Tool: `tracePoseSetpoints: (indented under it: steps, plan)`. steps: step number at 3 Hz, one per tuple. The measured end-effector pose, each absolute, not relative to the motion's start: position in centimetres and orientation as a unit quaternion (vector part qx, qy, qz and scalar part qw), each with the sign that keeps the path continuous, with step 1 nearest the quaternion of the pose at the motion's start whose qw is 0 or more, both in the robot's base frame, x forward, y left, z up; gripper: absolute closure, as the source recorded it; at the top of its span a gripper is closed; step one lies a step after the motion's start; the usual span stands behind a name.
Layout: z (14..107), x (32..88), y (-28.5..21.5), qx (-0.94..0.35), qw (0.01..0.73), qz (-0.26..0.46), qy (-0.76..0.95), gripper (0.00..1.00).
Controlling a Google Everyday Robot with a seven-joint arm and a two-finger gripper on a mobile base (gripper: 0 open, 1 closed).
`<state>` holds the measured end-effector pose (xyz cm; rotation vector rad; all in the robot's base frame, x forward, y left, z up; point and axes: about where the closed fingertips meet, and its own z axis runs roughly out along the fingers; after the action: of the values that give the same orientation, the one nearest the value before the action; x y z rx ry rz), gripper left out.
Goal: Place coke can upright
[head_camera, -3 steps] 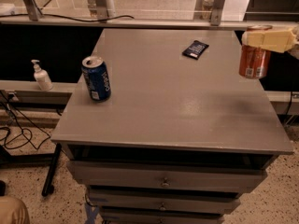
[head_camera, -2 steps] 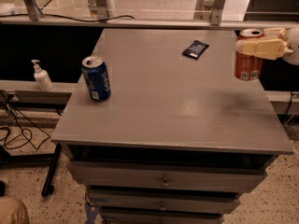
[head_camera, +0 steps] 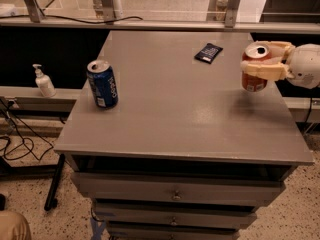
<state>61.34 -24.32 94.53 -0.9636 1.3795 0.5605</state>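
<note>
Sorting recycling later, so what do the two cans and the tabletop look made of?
The coke can, gripped by the claw over the right side of the tabletop: likely aluminium, silvery top, glossy orange-red print. The blue can: likely the same, silvery rim, glossy print. The tabletop: smooth matte grey, perhaps paint or laminate.

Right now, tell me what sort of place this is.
Probably a robotics lab or workshop: a grey drawer cabinet, loose floor cables, a pump bottle. The gripper holds the coke can over the cabinet's right side.
</note>
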Motion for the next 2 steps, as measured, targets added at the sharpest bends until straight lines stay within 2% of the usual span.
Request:
tracePoseSetpoints:
  steps: [2]
  plan:
    - [92.86, 63.03, -24.23, -0.422, 0.659, 0.204, 0.588, 1.0]
